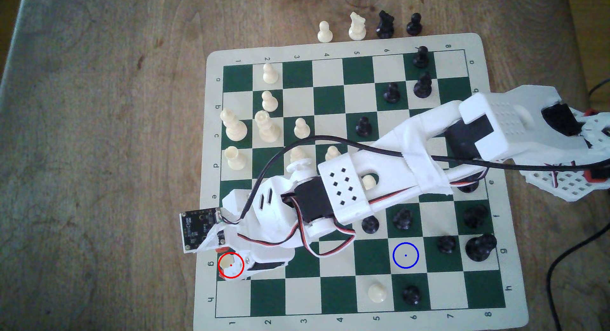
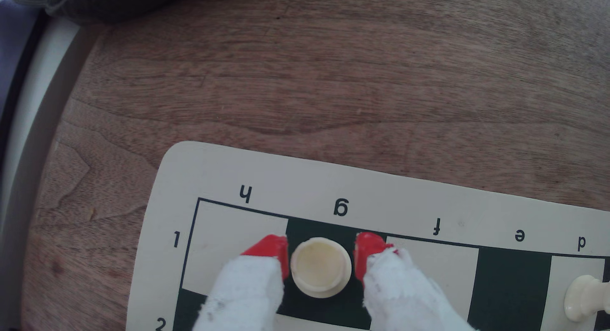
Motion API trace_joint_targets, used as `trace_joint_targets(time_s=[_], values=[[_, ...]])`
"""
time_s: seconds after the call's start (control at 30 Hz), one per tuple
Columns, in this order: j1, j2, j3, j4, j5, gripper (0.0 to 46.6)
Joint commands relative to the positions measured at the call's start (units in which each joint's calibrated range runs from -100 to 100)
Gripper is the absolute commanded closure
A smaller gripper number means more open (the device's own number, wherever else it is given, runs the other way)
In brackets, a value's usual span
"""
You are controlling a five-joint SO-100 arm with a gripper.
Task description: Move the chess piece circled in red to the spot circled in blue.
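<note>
Rook (image 2: 319,267) (cream, flat rimmed top) upright on dark g1 sq, gripper (image 2: 321,256) parted narrowly around it.

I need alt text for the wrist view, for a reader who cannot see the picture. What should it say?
Two red-tipped white fingers of the gripper stand on either side of a cream rook on dark green square g1, a thin gap showing at each side. The chess mat lies on a brown wooden table.
</note>
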Motion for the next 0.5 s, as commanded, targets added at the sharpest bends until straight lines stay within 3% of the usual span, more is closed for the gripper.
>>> trace_joint_targets(time_s=[0.0, 0.47], values=[[-0.4, -2.0, -5.8, -0.4, -0.4, 35.9], [-0.5, -1.1, -6.4, -0.4, -0.9, 39.0]])
